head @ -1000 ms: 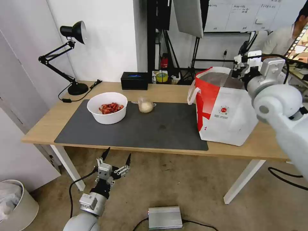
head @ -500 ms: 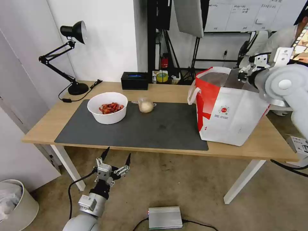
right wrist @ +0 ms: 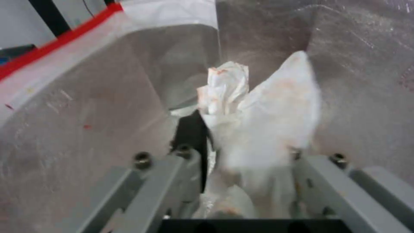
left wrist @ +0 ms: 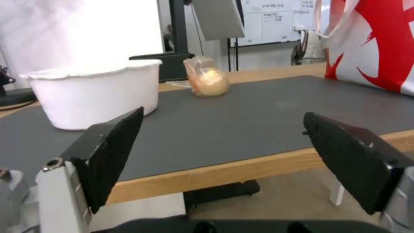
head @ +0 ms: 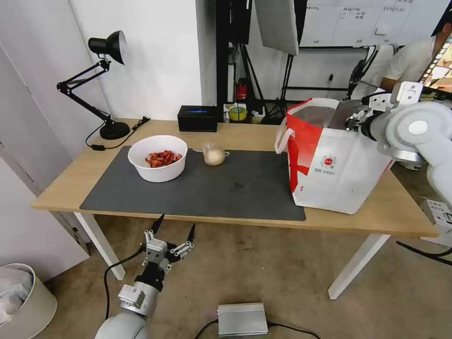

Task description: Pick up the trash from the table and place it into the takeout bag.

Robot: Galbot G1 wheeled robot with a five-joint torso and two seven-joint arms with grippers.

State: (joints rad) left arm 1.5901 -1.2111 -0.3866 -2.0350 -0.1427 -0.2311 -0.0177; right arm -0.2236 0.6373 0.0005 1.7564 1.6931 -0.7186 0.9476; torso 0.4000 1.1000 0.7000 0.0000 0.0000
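A white round bowl [head: 157, 157] of red shells stands on the dark mat [head: 235, 188] of the table [head: 245, 134], with a clear plastic bag holding a beige lump just to its right. The takeout bag [head: 329, 165] stands open at the table's right end. My right gripper [head: 353, 120] hangs at the bag's mouth. In the right wrist view that gripper [right wrist: 241, 136] is letting go of a crumpled white tissue [right wrist: 258, 119] above the foil lining. My left gripper [head: 172, 231] stays open in front of the table, facing the bowl [left wrist: 90, 92] and clear bag.
A black desk lamp [head: 106, 70] and a black box [head: 197, 117] stand along the table's back edge. On the floor lie a silver box [head: 242, 319] and a white bin [head: 19, 296] at the left. Tripods and stands fill the space behind the table.
My right arm has swung back and lowered, bringing its gripper down to the bag's opening. My left gripper has shifted slightly higher and to the right.
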